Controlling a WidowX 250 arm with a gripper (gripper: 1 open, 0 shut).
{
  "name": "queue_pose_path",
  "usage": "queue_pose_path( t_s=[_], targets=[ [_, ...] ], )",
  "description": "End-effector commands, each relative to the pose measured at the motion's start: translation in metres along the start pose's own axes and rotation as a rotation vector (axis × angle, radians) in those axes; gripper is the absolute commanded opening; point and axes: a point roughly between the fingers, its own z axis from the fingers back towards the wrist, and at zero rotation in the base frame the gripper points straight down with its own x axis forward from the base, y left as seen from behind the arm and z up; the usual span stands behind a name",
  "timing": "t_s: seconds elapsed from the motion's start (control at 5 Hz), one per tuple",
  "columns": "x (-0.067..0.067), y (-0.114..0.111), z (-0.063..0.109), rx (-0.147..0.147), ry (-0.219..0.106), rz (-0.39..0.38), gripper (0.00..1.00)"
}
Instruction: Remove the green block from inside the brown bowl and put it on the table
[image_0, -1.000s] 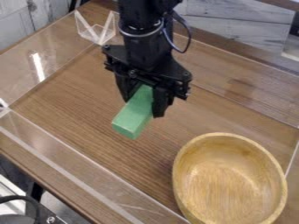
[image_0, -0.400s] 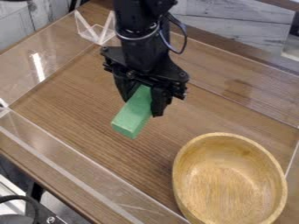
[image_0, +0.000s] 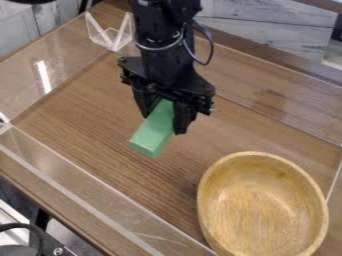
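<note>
The green block (image_0: 154, 133) hangs tilted in my gripper (image_0: 166, 110), whose black fingers are shut on the block's upper end. Its lower end points down and to the left, close above the table (image_0: 94, 110); I cannot tell whether it touches the wood. The brown bowl (image_0: 262, 204) stands at the lower right with nothing in it, well apart from the block and the gripper.
Clear acrylic walls (image_0: 80, 195) run along the table's near and left edges. A clear V-shaped piece (image_0: 104, 35) sits at the back left behind the arm. Bare wood lies to the left of the block and between it and the bowl.
</note>
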Motion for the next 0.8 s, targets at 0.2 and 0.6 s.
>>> queue_pose_path(
  t_s=[0.2,0.6],
  targets=[
    [0.015,0.004,-0.001,0.000,-0.044,0.000,0.00],
    [0.019,0.007,-0.011,0.001,-0.044,-0.007,0.00]
  ],
)
